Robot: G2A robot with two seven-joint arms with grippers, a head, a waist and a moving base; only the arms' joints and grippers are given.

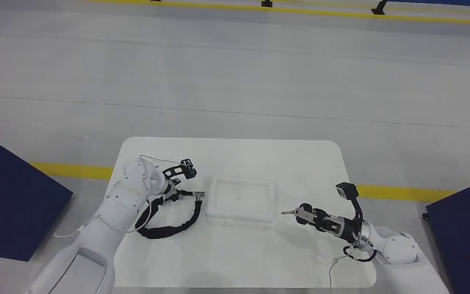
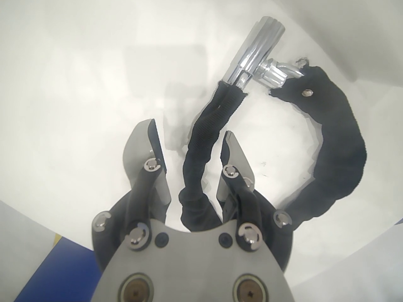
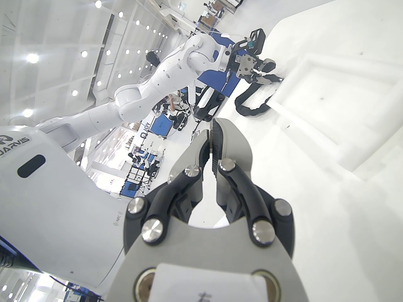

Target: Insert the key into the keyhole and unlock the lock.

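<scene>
Left claw [image 2: 190, 131], spread, straddles the lock's black sleeved cable [image 2: 201, 155], apparently without pinching it. Just beyond its tips lies the chrome lock barrel [image 2: 255, 51], with the bolt [image 2: 273, 76] seemingly seated in its side, so the lock reads as unopened. Well apart, across the white tray [image 1: 239, 197], the right claw [image 1: 301, 214] is pressed together on the key [image 1: 287, 212], which points toward the tray. By judgement, the approach, insertion and turning are all not yet done.
</scene>
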